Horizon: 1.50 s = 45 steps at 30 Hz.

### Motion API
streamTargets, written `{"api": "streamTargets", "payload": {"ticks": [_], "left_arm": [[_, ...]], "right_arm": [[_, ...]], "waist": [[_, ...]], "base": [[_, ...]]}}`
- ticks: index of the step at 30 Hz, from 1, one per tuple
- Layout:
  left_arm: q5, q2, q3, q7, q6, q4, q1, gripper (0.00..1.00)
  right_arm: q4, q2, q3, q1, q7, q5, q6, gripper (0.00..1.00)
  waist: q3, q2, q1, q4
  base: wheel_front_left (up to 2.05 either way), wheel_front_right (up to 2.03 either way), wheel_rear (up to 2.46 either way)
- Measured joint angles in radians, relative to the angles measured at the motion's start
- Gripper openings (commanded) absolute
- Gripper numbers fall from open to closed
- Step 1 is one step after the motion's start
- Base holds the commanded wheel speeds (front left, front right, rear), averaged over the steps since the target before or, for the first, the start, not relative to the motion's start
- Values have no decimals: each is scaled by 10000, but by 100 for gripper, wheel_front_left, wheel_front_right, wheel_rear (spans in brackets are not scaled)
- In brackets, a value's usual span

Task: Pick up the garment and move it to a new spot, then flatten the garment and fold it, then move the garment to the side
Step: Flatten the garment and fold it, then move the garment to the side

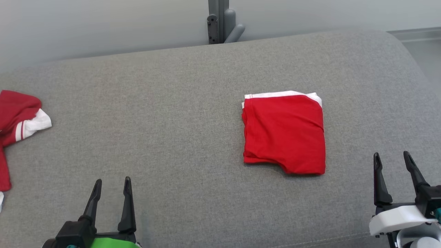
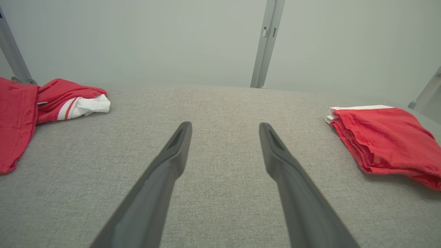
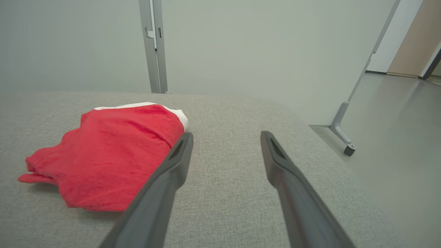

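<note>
The garment (image 1: 284,132) is a red shirt with white trim, folded into a neat square on the grey cushion, right of centre. It shows at the right of the left wrist view (image 2: 386,137) and at the left of the right wrist view (image 3: 110,155). My left gripper (image 1: 113,186) stands open near the front edge at the lower left, far from the fold, its tips (image 2: 224,129) over bare fabric. My right gripper (image 1: 392,159) is open too, just right of and nearer than the garment, holding nothing (image 3: 225,137).
A second red and white garment (image 1: 17,127) lies crumpled at the cushion's left edge, also at the left in the left wrist view (image 2: 51,103). A grey metal post (image 1: 220,20) stands behind the cushion. The cushion (image 1: 172,120) drops off to the floor (image 3: 396,137) on the right.
</note>
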Motion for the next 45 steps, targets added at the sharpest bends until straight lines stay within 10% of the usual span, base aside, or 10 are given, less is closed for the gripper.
{"api": "streamTargets", "payload": {"ticks": [28, 37, 45], "left_arm": [[336, -543, 1135, -2, -531, 155, 395, 100], [132, -566, 1057, 0, -690, 63, -307, 100], [-299, -569, 779, 0, -598, 27, -868, 100]], "right_arm": [[-56, 174, 90, -157, 21, 514, 2, 100], [894, -253, 36, -2358, 4997, 2792, -6, 100], [2031, -190, 100, -3377, 6305, 3028, -4, 100]], "waist": [[-815, 0, 0, 929], [115, 0, 0, 882], [940, 0, 0, 1064]], "base": [[0, 0, 0], [0, 0, 0], [0, 0, 0]]}}
